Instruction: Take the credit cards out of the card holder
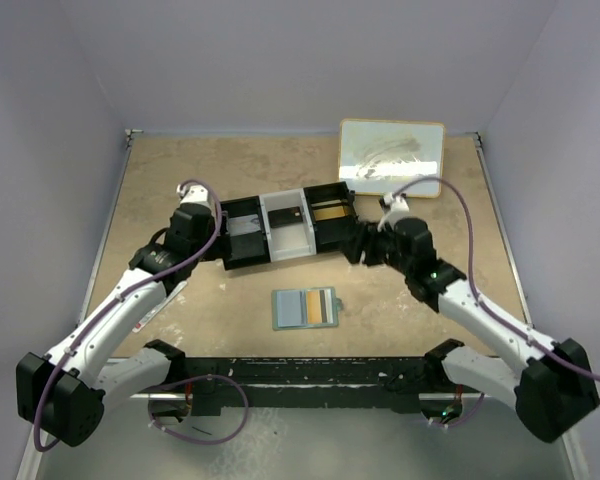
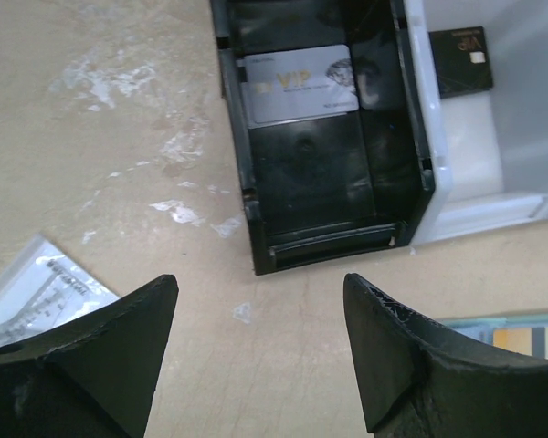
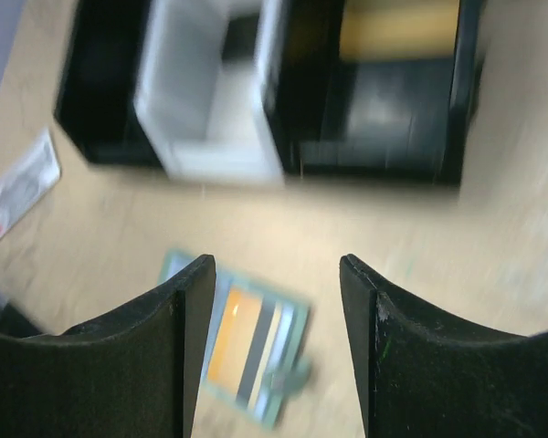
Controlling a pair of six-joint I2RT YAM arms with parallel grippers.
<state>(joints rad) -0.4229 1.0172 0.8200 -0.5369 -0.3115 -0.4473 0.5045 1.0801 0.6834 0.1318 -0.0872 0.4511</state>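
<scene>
A clear packet (image 2: 32,287) with a printed label lies flat on the tabletop (image 1: 180,170), left of everything else. Next to it is the left pincer (image 2: 258,292), over the tabletop just near of the tray (image 2: 329,254). Its jaws are spread wide and there is nothing between them.

The tray stands towards the middle of the tabletop and has three compartments in a row. The left compartment is black, with a silver-grey card (image 2: 297,84) lying flat at its far end. The middle one is white and has a dark card (image 2: 461,62) on its floor, also at the far end. The right one is black and holds a tan card (image 3: 397,29) at its far end.

Near of the tray, apart from it, the wallet (image 1: 305,308) lies open and flat, light blue side up. The edge of an orange card (image 1: 315,308) and the edge of a darker one beside it show from its pockets.

The right pincer (image 3: 275,274) hangs by the tray's right end. Its own camera is blurred, but the jaws plainly stand apart and hold nothing. The wallet shows below, between the fingers.

On the far right a smudged white board (image 1: 391,158) in a pale frame lies flat on the tabletop.
</scene>
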